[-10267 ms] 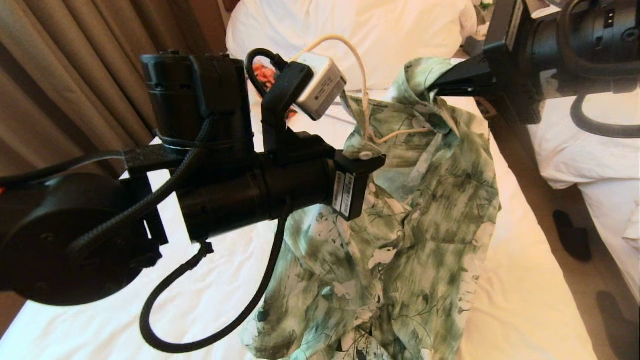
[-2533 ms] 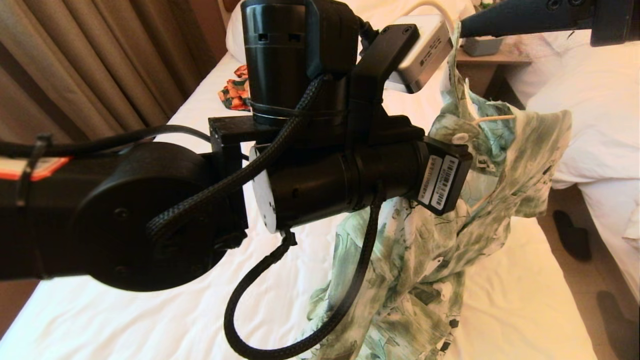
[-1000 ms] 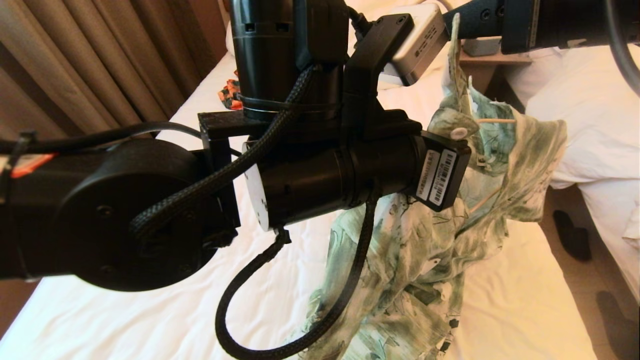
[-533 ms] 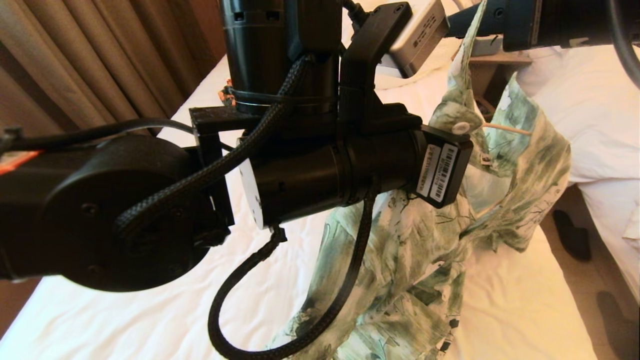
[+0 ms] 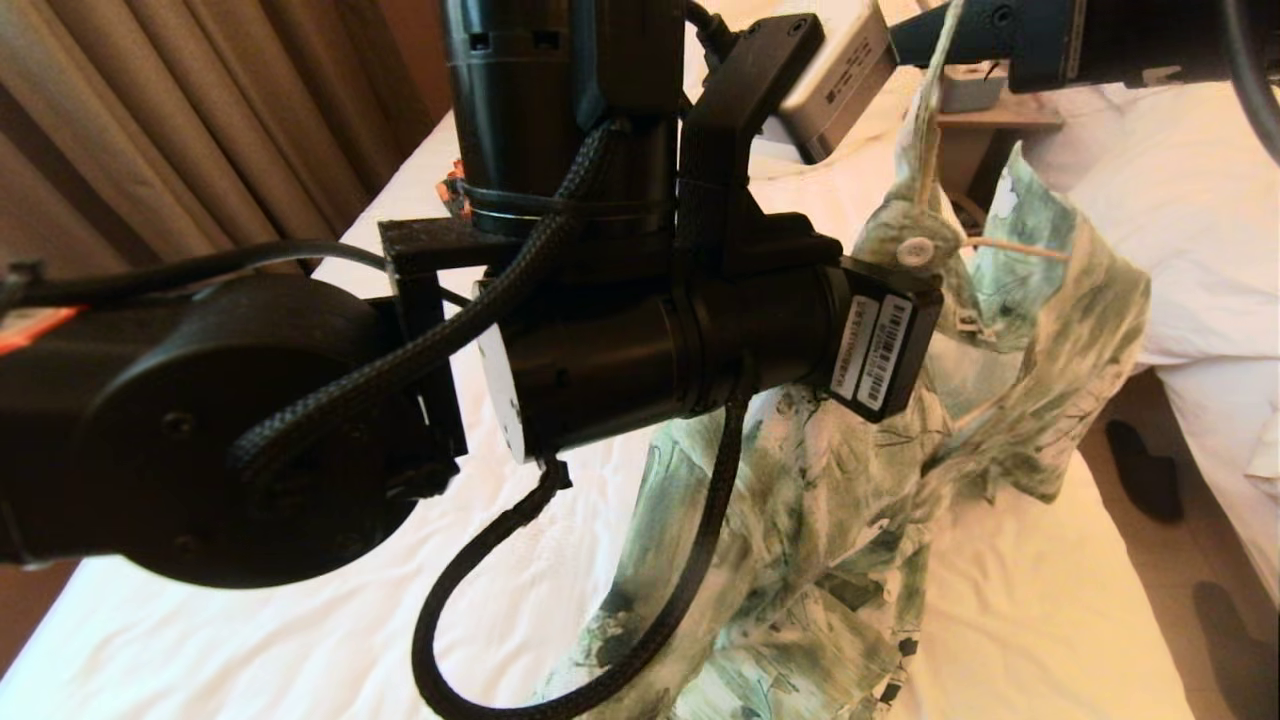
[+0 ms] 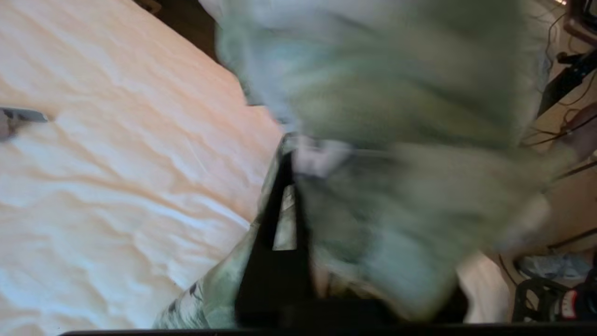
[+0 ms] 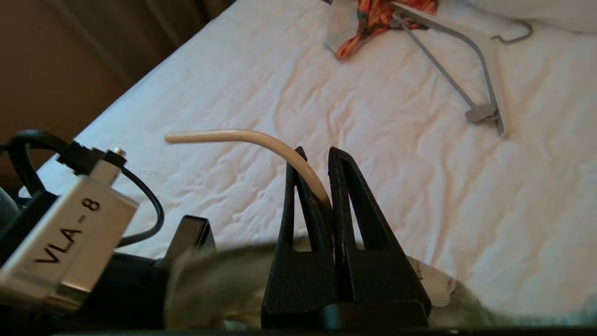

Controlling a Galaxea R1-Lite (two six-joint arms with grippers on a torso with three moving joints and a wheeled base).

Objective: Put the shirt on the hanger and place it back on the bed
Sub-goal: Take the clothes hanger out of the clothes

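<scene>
right tool [image 7: 322,186] clenched on hook of hanger [image 7: 242,136], raised above bed [image 5: 1010,620]. left tool [image 5: 915,275] beside it, buried in shirt [image 5: 850,520]; grip state cannot tell. shirt hangs below both tools, hem trailing on sheet. risk: thin smooth hook slips out; limp fabric slides off notched shoulder.

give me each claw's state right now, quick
Left claw: closed on the shirt.
Right claw: closed on the hanger hook.

Open bed [image 5: 250,640] left of shirt [image 5: 850,560]
</scene>
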